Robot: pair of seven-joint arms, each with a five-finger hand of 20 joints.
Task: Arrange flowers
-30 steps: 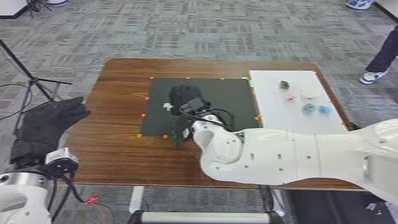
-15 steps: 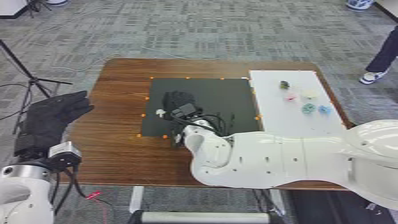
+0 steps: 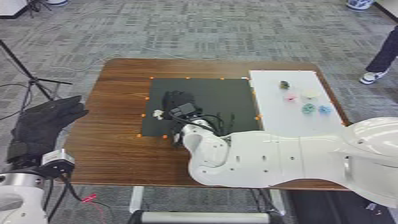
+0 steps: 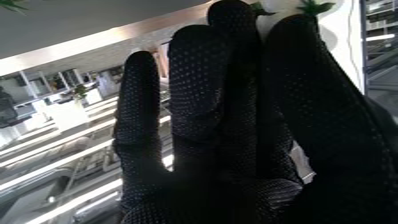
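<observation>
In the head view, the right hand (image 3: 180,100) is low over the dark mat (image 3: 229,102) on the brown table (image 3: 111,95). The white flower (image 3: 158,114) is just beside it, on its left. I think the hand is pinching the stem, with the bloom kept out to the side so it won't get squashed. Orange marks (image 3: 143,115) go round the mat, maybe to show where the picture goes. The other flowers, a pink one (image 3: 290,97) and a blue one (image 3: 325,109) with them, wait on the white board (image 3: 280,122) at the right, spread out so each is easy to pick. The left hand (image 3: 44,120) is out past the table's left side, its fingers nearly closed, nicely out of the way.

In the right wrist view, the thumb (image 4: 298,65) is close to the fingers (image 4: 200,65). A bit of green (image 4: 260,9) peeks out between the tips, so the pinch looks light. I can't tell if the stem touches the mat.
</observation>
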